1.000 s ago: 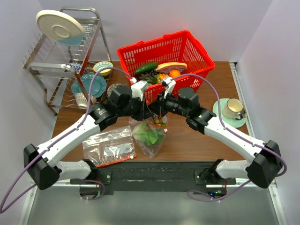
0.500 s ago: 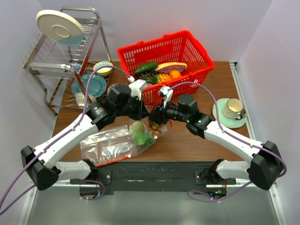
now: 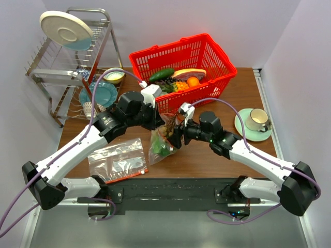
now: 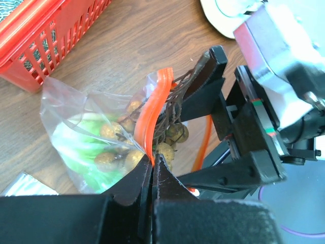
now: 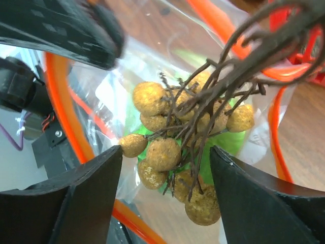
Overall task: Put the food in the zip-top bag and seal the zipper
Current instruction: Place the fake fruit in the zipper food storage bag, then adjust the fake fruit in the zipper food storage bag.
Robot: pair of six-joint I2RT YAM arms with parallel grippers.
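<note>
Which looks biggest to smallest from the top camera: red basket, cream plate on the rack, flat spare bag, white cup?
1. red basket
2-3. flat spare bag and cream plate look alike; the plate is raised, nearer the camera
4. white cup

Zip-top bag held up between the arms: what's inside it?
The zip-top bag holds a cluster of brown fruits at its mouth, green cabbage below; anything deeper is covered.

zip-top bag (image 3: 161, 147) (image 3: 118, 160) x2 | basket (image 3: 217, 59) x1 | dish rack (image 3: 57, 67) x1 | cup (image 3: 256, 119) x1
</note>
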